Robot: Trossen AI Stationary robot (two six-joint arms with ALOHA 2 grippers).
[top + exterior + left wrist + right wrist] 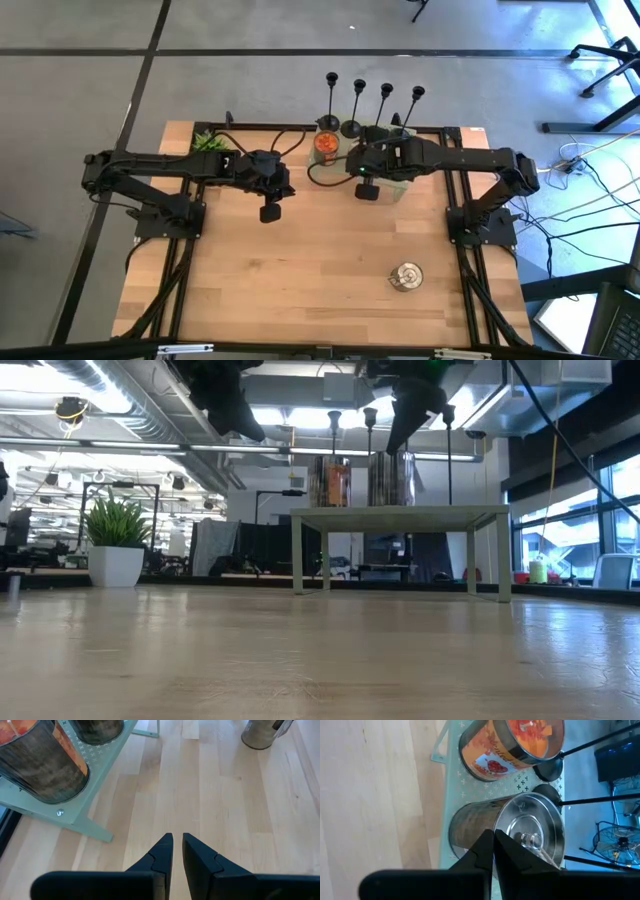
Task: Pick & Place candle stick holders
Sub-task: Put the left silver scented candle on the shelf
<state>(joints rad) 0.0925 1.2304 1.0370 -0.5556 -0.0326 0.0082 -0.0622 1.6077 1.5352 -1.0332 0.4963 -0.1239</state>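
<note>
Right pincer (pixel 367 190) hovers over the near edge of the pale green shelf (pixel 400 190), fingers together, nothing held. From its wrist camera it sits directly above a lidded silver tin (pixel 532 832), with an orange-labelled jar (pixel 512 745) just beside that.

The four candle stick holders (pixel 372 105) stand upright in a row on the far side of the shelf, beyond the jar and tin as seen from the right pincer. Two black bases (pixel 549 769) show just past the jar; the stems run thin and tall.

Left pincer (pixel 270 212) waits off to the side over bare table (pixel 300 280), fingers almost touching, empty.

Advice for the step, as I judge it:
- Spread the right fingers before advancing; they can't take a stem as they are.
- Go over or around the tin and jar, not through. Both stand between pincer and holders.
- Grab the stem low, near the base. A high grip on a slim stem would likely swing or tip it.
- Take an end holder first; the neighbours stand close and a sideways bump could topple the row.
- Lift straight up before any sideways travel.
</note>
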